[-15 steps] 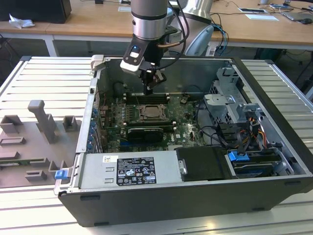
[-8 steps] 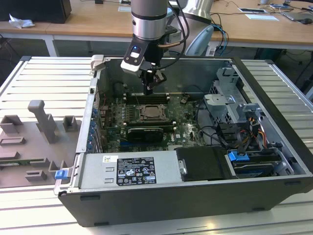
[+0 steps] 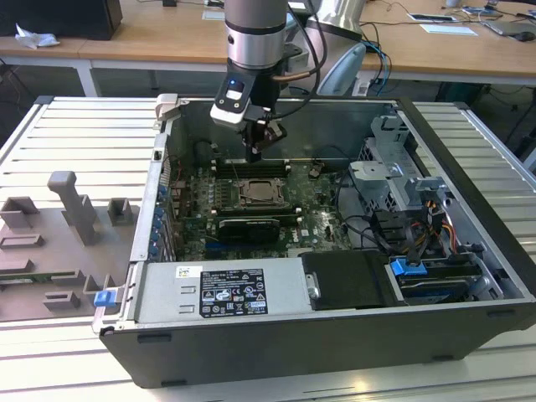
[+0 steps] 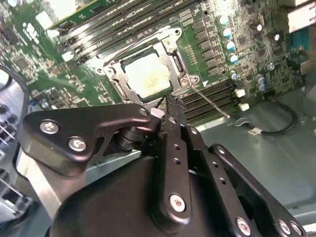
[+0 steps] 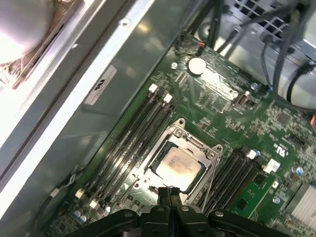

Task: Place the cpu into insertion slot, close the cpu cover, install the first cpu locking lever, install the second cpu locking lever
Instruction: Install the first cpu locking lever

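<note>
- Ext. view: claw (image 3: 255, 155) hangs inside the open case (image 3: 251, 352), just above the socket; cpu (image 3: 258, 193) at its 6 o'clock.
- 2nd wrist view: claw pinched shut, empty. cpu in slot, cover (image 4: 175, 61) down round it. One lever (image 4: 211, 102) juts loose over the RAM slots (image 4: 217, 89).
- 1st wrist view: agrees. Steps 1–2 look done, levers prob. left.

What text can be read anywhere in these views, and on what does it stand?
Nothing is legible enough to quote.
The white label on the power supply: print too small to read.
The sticker on the case wall: illegible.
Markings on the motherboard: illegible.
The cpu face: no readable marking.
</note>
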